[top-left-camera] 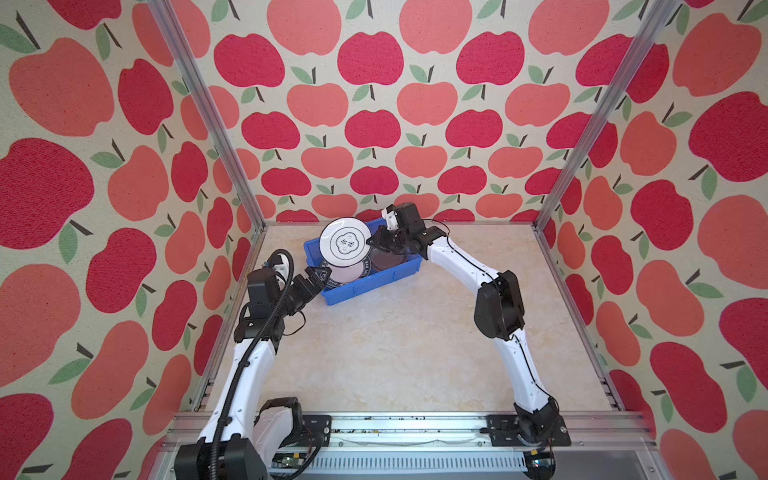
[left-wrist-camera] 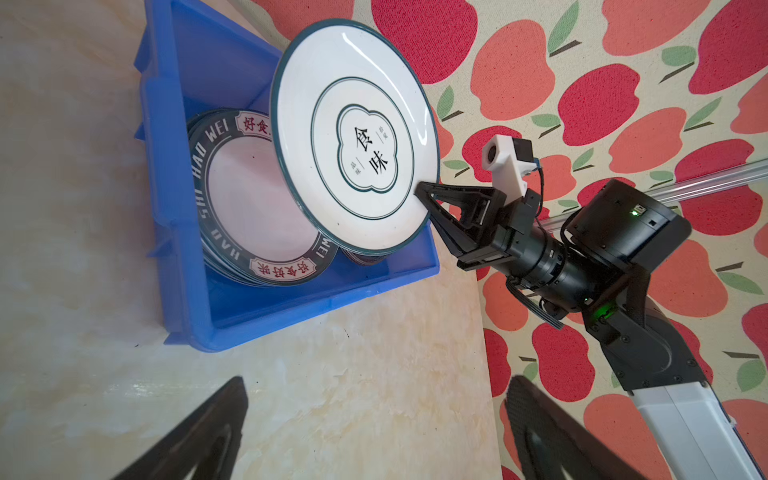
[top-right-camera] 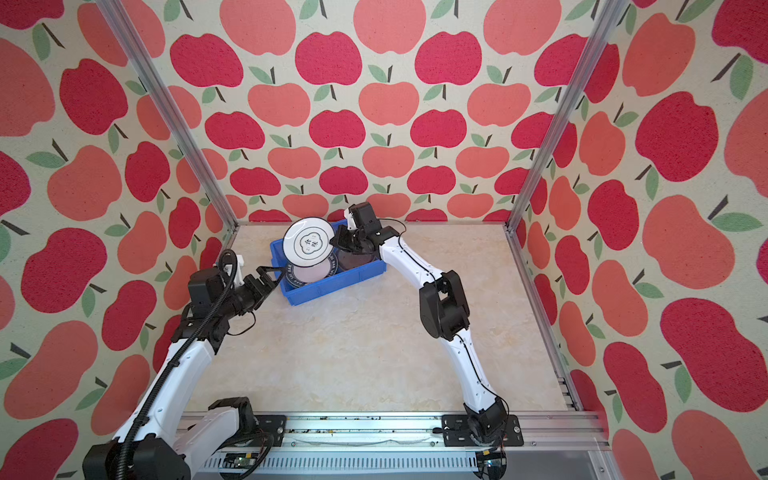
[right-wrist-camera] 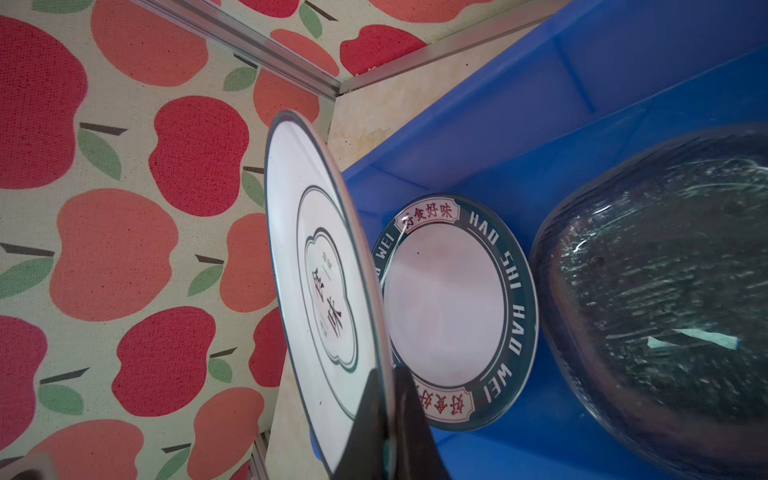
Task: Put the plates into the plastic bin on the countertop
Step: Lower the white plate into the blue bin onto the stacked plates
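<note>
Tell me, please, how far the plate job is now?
Done: green-lettered plates and glass plates lie in the blue bin. In hand: the right gripper is shut on the rim of the ringed plate, tilted above the bin. Left: lower and release it; no other plate shows on the countertop. The left gripper is open, empty.

The white round plate with thin black rings, pinched at its rim by the right gripper, stands tilted over the bright blue plastic bin — barring the drop onto the white plates with dark-green lettered rims beneath. Greyish glass plates fill the bin below that gripper. Ahead of the wide-spread left gripper rises the bin's wall; behind it — bare beige marble-patterned countertop.
</note>
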